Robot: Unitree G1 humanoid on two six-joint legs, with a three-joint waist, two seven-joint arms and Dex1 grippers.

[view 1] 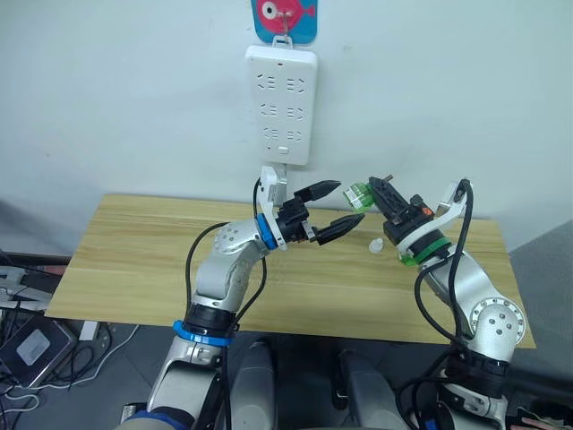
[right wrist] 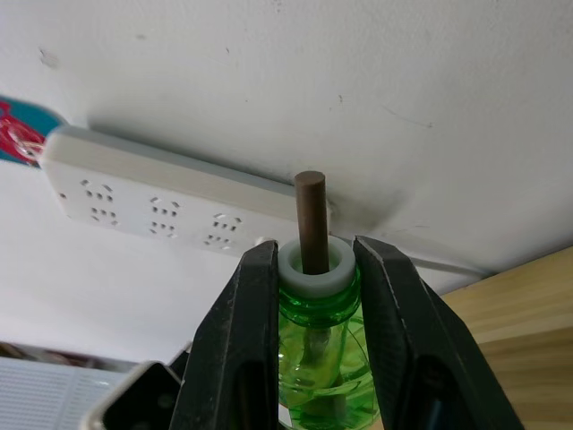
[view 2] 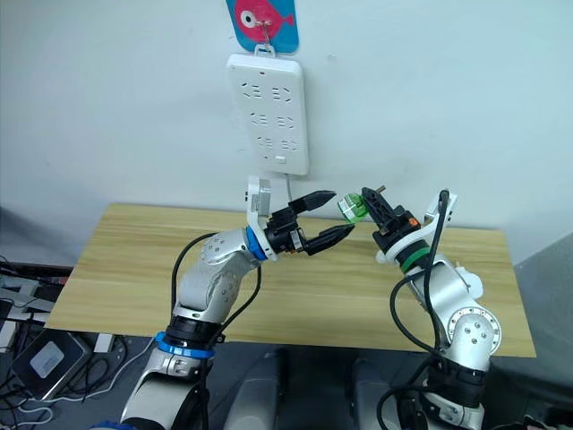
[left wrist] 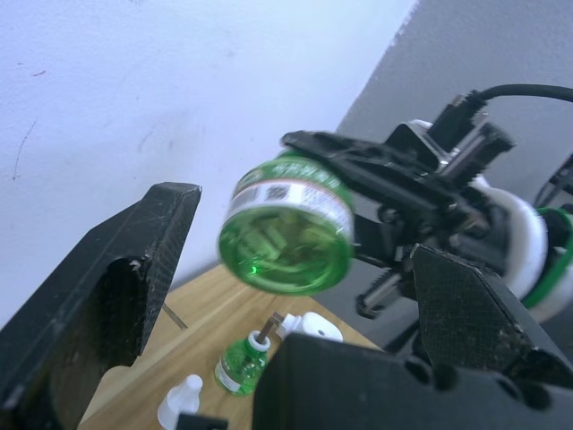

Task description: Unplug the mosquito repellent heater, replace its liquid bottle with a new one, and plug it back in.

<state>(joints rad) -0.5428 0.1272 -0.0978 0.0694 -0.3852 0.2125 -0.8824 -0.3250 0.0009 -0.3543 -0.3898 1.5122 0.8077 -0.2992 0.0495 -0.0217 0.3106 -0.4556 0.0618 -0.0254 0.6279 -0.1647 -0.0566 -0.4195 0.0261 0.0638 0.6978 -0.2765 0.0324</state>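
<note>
So the right gripper (right wrist: 309, 296) is clamped on a green liquid bottle (right wrist: 315, 345), squeezing it by the neck just under the white collar, with the brown wick (right wrist: 311, 224) poking out past the fingertips; it's held up in the air over the wooden table (view 1: 134, 269); the left gripper (view 1: 333, 208) sits right next to it, fingers spread wide apart and holding nothing, the bottle's round base facing into that gap; in the left wrist view a second green bottle (left wrist: 242, 363) stands upright on the table, touching a white rounded thing (left wrist: 309, 324) that I think is the mosquito repellent heater, though most of it is hidden; a tiny white cap (view 1: 376, 245) sits near them; the white power strip (view 1: 281, 103) hangs on the wall above the table, under a blue and pink fish hook (view 1: 285, 18).
</note>
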